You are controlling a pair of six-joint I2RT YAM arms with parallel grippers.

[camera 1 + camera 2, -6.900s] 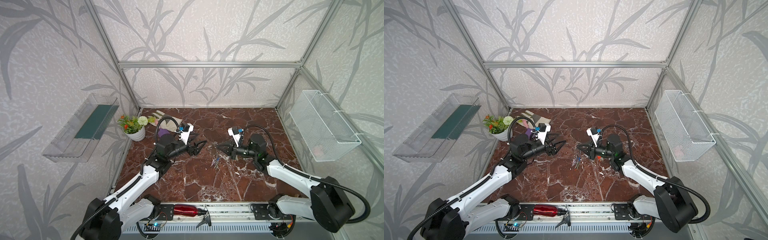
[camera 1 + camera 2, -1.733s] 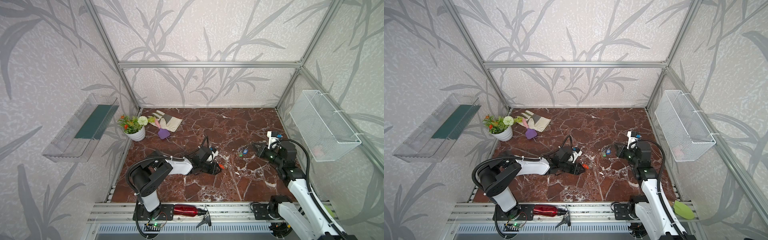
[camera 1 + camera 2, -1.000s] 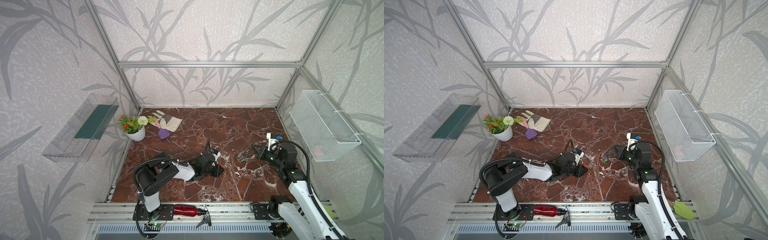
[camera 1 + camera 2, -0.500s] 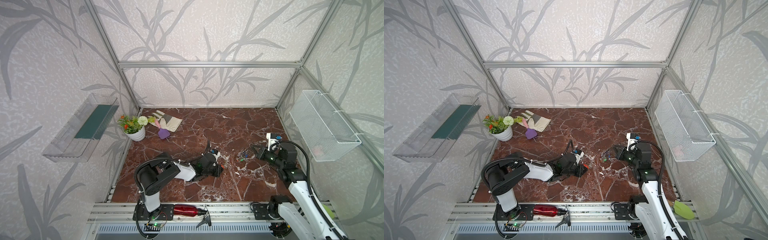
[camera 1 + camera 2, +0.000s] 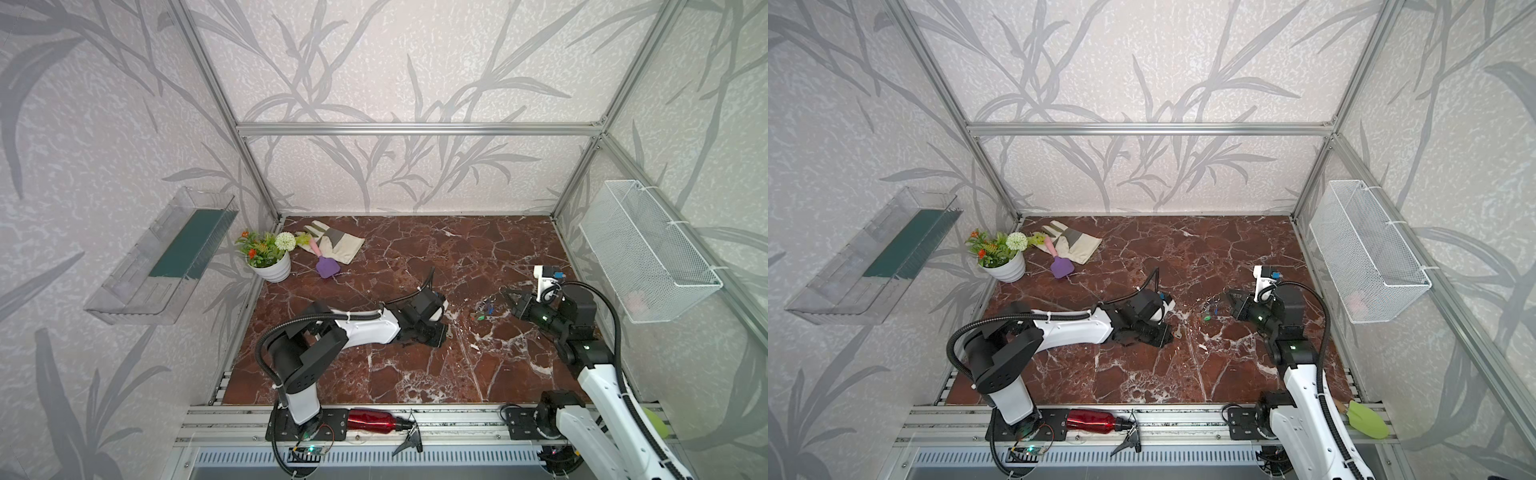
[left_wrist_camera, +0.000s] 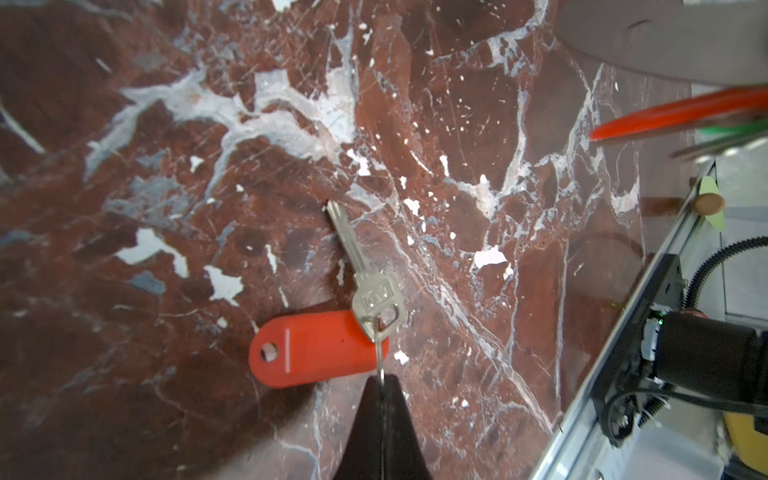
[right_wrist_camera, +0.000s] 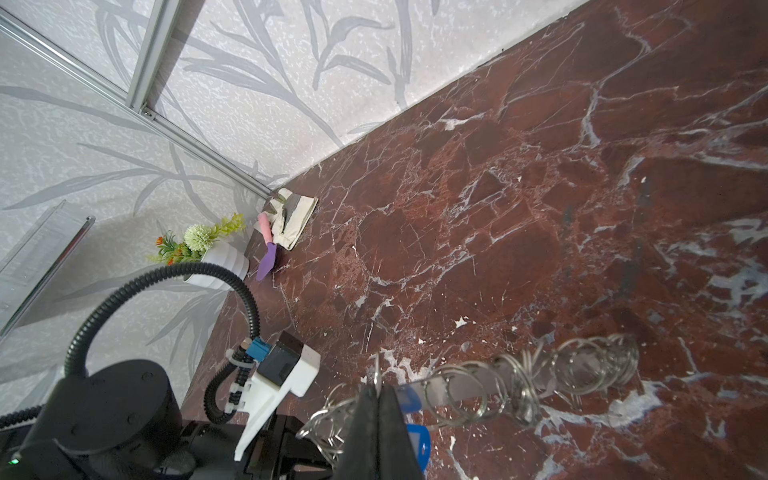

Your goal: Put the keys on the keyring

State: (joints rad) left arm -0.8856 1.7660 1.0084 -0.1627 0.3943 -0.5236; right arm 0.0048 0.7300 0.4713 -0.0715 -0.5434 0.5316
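Jaws of the left gripper [image 6: 381,380] are pressed together, pinching the thin ring of a silver key [image 6: 365,286]. Its red-orange tag [image 6: 311,349] lies flat on the marble table [image 6: 166,166]. The right gripper [image 7: 376,395] pinches one split ring of the keyring [image 7: 519,384], with blue tags [image 7: 417,440] beside it. On the walls, a wire basket [image 5: 623,232] holds something pale pink [image 5: 633,299] and a clear tray [image 5: 137,286] holds a green liner [image 5: 189,245]. The white pot [image 5: 272,271] holds artificial flowers [image 5: 262,247].

left tool [image 5: 1167,333] low on table [image 5: 1142,374] | right tool [image 5: 1228,296] at keyring [image 5: 1215,301]
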